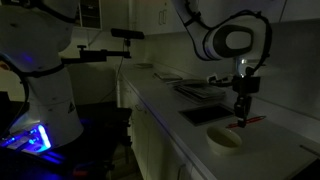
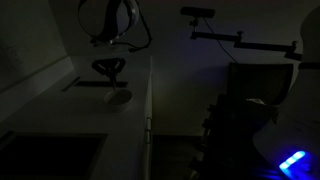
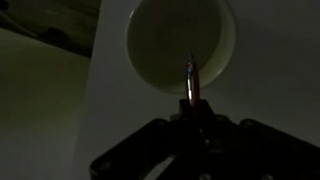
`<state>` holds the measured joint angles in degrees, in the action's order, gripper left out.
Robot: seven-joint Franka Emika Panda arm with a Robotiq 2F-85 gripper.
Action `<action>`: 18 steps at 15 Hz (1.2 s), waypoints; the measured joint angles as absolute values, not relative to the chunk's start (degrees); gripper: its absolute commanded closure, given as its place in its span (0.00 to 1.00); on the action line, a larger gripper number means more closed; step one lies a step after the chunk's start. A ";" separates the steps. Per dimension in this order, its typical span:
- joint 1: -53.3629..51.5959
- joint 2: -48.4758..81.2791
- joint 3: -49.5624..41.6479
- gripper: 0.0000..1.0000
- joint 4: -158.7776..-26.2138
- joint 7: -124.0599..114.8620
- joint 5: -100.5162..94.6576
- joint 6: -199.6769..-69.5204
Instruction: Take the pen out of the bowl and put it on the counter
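Jaws around red pen (tip over bowl), dark recess beside

Pale counter. Resting on it: cream bowl, upright, near front edge. Set into it at bowl's 11 o'clock, just beside: dark rectangular recess. Farther at 11 o'clock: flat dark items, unidentifiable.
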<state>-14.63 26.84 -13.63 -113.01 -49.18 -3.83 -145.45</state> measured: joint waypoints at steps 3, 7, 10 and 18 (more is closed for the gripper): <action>-12.77 25.00 -8.64 0.96 -113.34 -44.85 -1.43 -145.44; -10.98 25.92 -2.34 0.96 -112.73 -35.94 3.34 -145.41; -9.76 28.91 -0.40 0.96 -109.35 -32.70 7.98 -143.97; -5.45 41.26 1.89 0.53 -95.81 -27.77 15.11 -136.03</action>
<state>-5.45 41.26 1.89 -95.81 -27.77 15.11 -136.03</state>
